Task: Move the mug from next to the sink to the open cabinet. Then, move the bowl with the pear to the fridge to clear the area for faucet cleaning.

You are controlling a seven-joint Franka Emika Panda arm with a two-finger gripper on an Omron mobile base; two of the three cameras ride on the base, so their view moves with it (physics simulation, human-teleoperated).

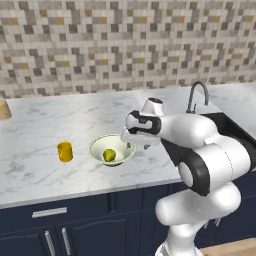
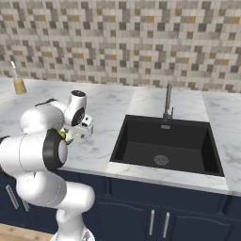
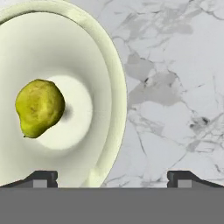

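Note:
The yellow mug (image 1: 64, 151) stands on the marble counter, left of the bowl (image 1: 97, 144). The cream-white bowl (image 3: 117, 87) holds the yellow-green pear (image 1: 109, 155) (image 3: 39, 107). My gripper (image 1: 137, 146) (image 3: 113, 179) hangs open just above the bowl's right rim, pointing down. One fingertip (image 3: 41, 178) is over the bowl and the other (image 3: 183, 178) is over bare counter. Nothing is between the fingers. The black sink (image 2: 164, 146) with its dark faucet (image 2: 168, 101) (image 1: 197, 95) lies to the right. The open cabinet and the fridge are out of view.
A soap dispenser (image 2: 19, 84) stands at the far left against the mosaic wall. Navy base drawers and doors (image 1: 50, 232) run under the counter's front edge. My own arm's elbow (image 1: 210, 160) bulks between the bowl and the sink.

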